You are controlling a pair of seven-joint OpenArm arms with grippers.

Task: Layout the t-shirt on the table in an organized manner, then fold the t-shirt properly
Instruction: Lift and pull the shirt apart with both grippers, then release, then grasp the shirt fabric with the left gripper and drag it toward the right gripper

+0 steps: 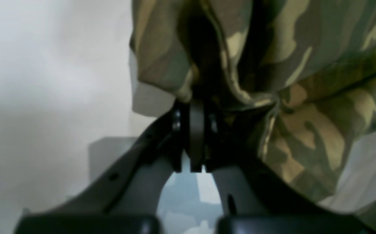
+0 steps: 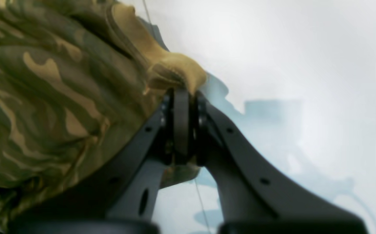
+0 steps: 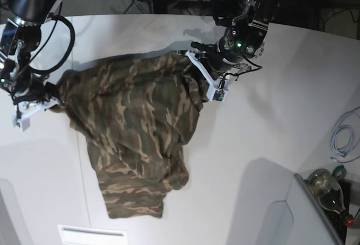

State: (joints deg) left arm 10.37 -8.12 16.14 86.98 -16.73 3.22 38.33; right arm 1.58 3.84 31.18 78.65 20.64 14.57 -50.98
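Nearest, the t-shirt (image 3: 138, 143) droops crumpled toward the front of the white table (image 3: 264, 138), its lower end lying rumpled on the surface. Farther back, the right gripper (image 2: 181, 94) pinches the tan neckband, and the left gripper (image 1: 197, 104) is clamped on a bunched camouflage fold, stretching the cloth between them.

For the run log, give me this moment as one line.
left gripper: shut on t-shirt | right gripper: pinching tan neckband | shirt: stretched between arms, crumpled, lower part on table | stage: laying out
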